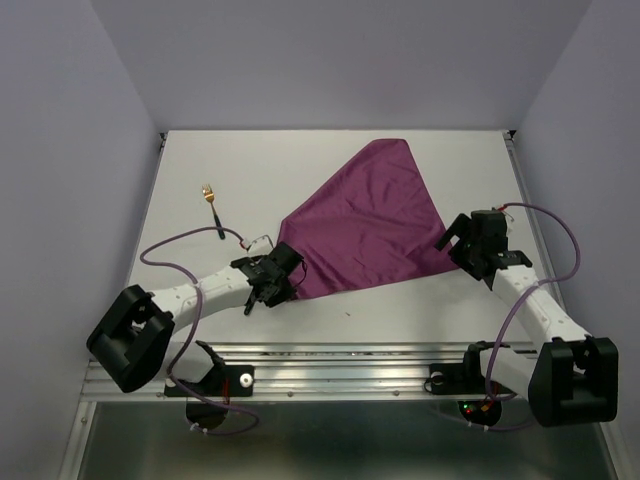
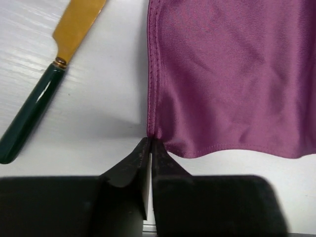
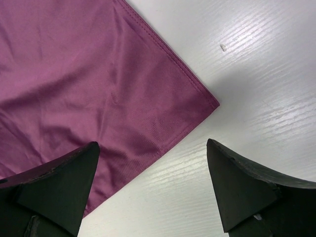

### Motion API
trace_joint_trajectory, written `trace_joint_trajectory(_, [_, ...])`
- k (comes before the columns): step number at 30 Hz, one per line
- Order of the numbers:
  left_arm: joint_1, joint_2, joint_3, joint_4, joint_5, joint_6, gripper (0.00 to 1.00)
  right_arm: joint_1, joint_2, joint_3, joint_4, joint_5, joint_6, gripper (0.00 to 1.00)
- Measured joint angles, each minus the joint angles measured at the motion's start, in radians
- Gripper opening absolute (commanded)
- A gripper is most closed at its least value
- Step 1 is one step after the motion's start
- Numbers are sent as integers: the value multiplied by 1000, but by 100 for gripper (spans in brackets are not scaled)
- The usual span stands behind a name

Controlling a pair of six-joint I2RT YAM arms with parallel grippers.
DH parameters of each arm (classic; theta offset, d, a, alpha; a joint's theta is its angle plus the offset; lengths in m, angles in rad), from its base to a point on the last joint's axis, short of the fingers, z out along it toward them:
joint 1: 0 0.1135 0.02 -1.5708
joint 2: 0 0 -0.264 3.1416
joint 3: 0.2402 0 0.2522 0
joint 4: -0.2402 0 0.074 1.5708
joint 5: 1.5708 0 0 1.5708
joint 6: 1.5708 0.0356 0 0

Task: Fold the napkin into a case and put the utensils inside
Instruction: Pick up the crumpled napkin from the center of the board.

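Napkin (image 1: 365, 225) corner in closed left hand (image 2: 150, 144); right hand (image 3: 152, 144) wide, empty.

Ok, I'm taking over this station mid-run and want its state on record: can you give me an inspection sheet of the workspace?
Surface: white table, flat.
Job's things: napkin spread open, unfolded; fork left of it; knife beside its near-left corner; both outside the cloth.
Clutter: one small speck near the napkin's right corner.
Grippers: left gripper shut on a napkin corner; right gripper open over the right corner.
Cables: purple cables loop along both arms.
Surroundings: plain walls; metal rail at the near edge.
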Motion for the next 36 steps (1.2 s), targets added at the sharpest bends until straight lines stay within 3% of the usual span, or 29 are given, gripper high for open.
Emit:
trace_joint_trajectory(1, [0, -26, -11, -2, -6, 2, 33, 0, 2, 0, 0, 0, 0, 95])
trace_joint_trajectory(2, [0, -47, -20, -4, -10, 1, 41, 0, 3, 0, 0, 0, 0, 95])
trace_joint_trajectory(4, [0, -66, -25, -12, -18, -3, 47, 0, 6, 0, -1, -1, 0, 95])
trace_joint_trajectory(18, [0, 15, -1, -9, -28, -15, 53, 0, 11, 0, -1, -9, 0, 95])
trace_joint_trajectory(21, [0, 19, 1, -7, -33, -19, 47, 0, 11, 0, -1, -9, 0, 95])
trace_joint_trajectory(24, [-1, 51, 25, -15, -47, -25, 25, 0, 11, 0, -1, -6, 0, 97])
trace_joint_trajectory(25, [-2, 68, 36, -19, -54, -24, 10, 0, 11, 0, -2, 0, 0, 97])
trace_joint_trajectory(27, [-2, 95, 58, -27, -67, -28, 0, -4, 11, 0, -5, 13, -9, 97])
trace_joint_trajectory(33, [-2, 111, 81, -45, -87, -27, 0, -121, 98, 21, -13, -9, -67, 86])
trace_joint_trajectory(36, [5, 111, 92, -74, -97, -13, 0, -129, 186, 31, -12, -35, -80, 86])
